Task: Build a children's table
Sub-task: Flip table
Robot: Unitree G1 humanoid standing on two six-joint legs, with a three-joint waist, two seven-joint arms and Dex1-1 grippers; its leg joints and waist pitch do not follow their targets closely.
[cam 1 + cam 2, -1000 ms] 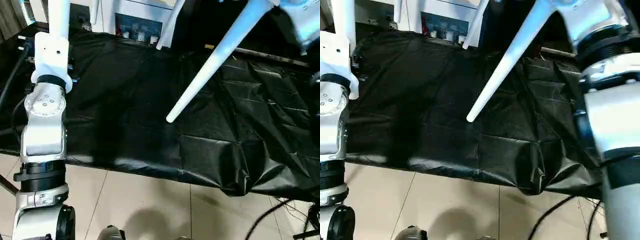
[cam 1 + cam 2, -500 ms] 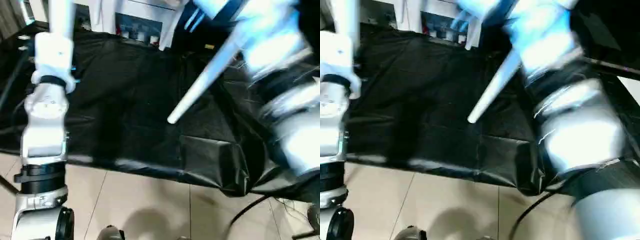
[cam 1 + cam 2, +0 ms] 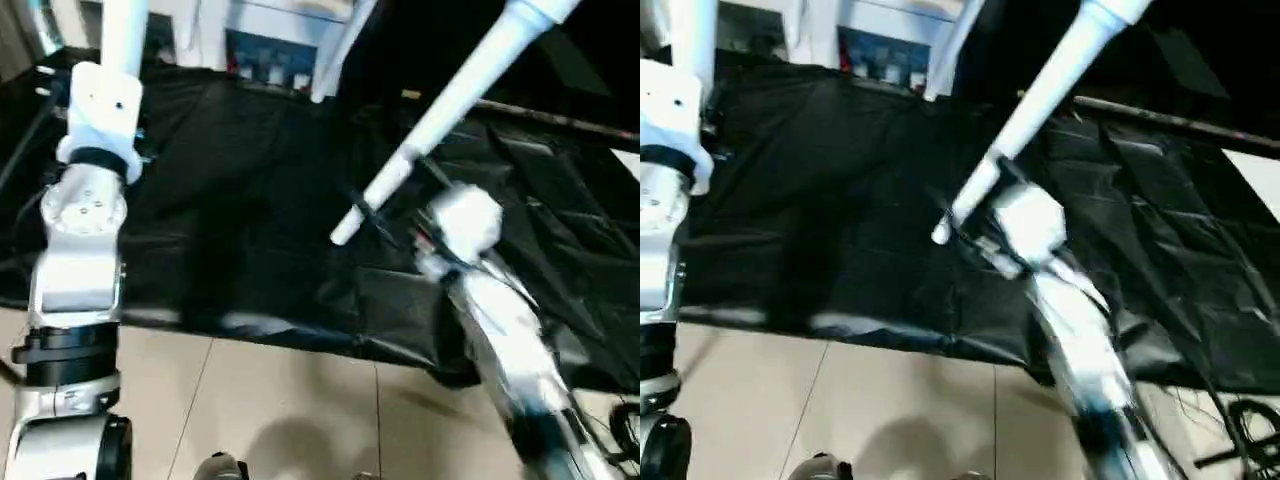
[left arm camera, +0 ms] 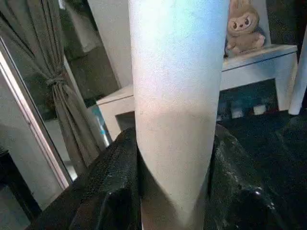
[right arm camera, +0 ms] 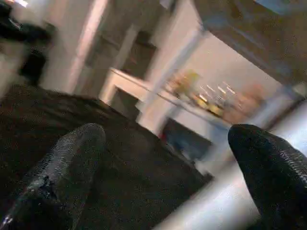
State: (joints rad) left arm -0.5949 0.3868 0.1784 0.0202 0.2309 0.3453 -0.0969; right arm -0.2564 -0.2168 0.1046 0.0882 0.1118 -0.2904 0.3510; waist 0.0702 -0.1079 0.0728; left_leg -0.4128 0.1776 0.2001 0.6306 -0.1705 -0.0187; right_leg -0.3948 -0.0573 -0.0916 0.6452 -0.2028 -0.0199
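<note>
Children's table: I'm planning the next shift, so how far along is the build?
Looks late. The left claw is shut on one white leg. The right claw is open, beside a second leg that slants over the black-covered table. Two more white legs lean behind. The tabletop is in view with legs joined to it, but how much fitting is left can't be judged.

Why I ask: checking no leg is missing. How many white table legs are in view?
4. The held leg sits in the left gripper; the slanting leg hangs over the black cloth; two far legs stand behind.
</note>
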